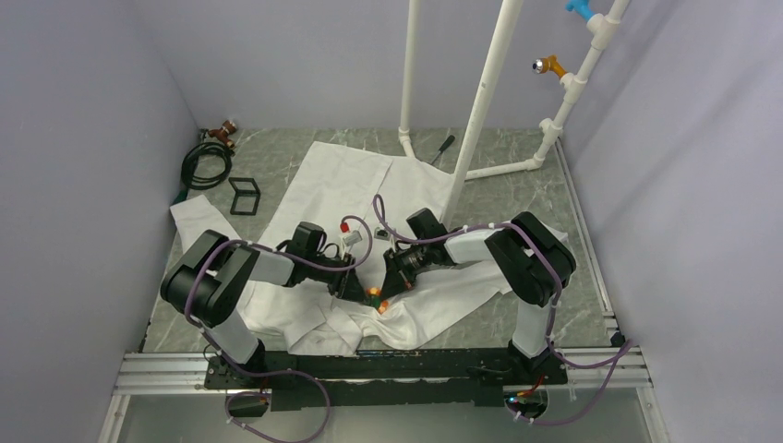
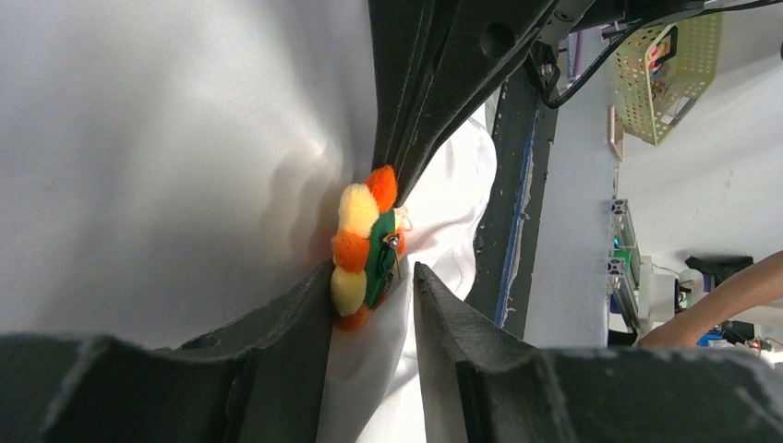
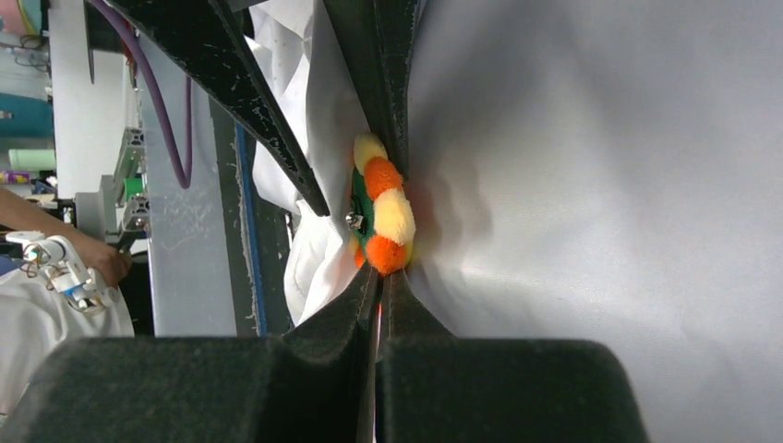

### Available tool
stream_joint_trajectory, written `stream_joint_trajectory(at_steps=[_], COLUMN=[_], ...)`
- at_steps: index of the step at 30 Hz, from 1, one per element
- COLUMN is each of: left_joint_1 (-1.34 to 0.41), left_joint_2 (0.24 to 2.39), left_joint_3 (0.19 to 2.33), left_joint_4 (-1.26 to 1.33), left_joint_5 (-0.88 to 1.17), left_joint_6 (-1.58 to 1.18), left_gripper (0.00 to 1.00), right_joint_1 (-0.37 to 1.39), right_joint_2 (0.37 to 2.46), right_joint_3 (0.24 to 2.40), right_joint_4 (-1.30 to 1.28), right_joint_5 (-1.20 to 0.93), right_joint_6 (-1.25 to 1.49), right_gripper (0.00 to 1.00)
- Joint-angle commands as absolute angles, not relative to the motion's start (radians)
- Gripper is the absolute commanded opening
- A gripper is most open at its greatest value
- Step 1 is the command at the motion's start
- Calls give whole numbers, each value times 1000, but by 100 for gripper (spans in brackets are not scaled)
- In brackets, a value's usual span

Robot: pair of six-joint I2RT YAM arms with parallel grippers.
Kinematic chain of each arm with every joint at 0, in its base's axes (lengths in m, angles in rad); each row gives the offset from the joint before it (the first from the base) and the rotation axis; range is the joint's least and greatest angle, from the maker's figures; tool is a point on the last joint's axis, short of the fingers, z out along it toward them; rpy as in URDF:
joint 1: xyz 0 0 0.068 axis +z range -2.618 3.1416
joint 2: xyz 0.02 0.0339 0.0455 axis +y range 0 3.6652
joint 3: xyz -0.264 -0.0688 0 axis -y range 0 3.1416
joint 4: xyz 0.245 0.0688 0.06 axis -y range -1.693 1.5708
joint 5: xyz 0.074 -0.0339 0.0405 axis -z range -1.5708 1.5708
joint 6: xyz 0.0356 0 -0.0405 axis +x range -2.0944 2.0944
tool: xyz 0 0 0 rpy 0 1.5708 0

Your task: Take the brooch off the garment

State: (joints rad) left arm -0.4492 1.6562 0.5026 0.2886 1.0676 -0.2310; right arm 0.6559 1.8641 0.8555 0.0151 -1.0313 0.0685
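Nearest us, our left pincer [image 2: 371, 273] straddles, half open, the brooch [image 2: 360, 231] on the garment [image 2: 166, 138], just beyond our fully closed right pincer [image 3: 380, 277].

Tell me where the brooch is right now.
In the top view the brooch sits on the shirt near the table's front edge, centred, between the tips of the left gripper and the right gripper.

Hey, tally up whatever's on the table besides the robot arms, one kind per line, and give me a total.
white shirt: 1
flower brooch: 1
coiled black hose: 1
black square frame: 1
white pipe rack: 1
dark pen-like tool: 1
Total: 6
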Motion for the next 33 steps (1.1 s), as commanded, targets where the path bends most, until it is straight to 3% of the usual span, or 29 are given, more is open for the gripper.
stream_joint_trajectory(at_steps=[1, 5, 9, 12, 14, 19, 33], left_joint_1=[-464, -465, -465, -462, -453, -412, -403], left_joint_2=[1680, 1693, 1701, 1697, 1677, 1661, 1673], left_joint_3=[519, 518, 513, 513, 502, 482, 478], left_joint_4=[328, 346, 385, 382, 385, 410, 448], left_joint_5=[1096, 1097, 1104, 1119, 1118, 1110, 1126], left_joint_6=[-241, -252, -270, -271, -275, -308, -326], left_gripper=[39, 35, 24, 8, 0, 0, 0], right_joint_1=[655, 655, 655, 654, 653, 654, 656], right_joint_2=[1821, 1819, 1817, 1816, 1816, 1828, 1909], right_joint_3=[850, 848, 843, 838, 832, 820, 836], right_joint_4=[93, 104, 115, 117, 118, 140, 263], right_joint_5=[-1058, -1062, -1062, -1067, -1069, -1078, -1109], right_joint_6=[75, 87, 99, 106, 107, 132, 227], right_gripper=[0, 0, 3, 13, 26, 40, 34])
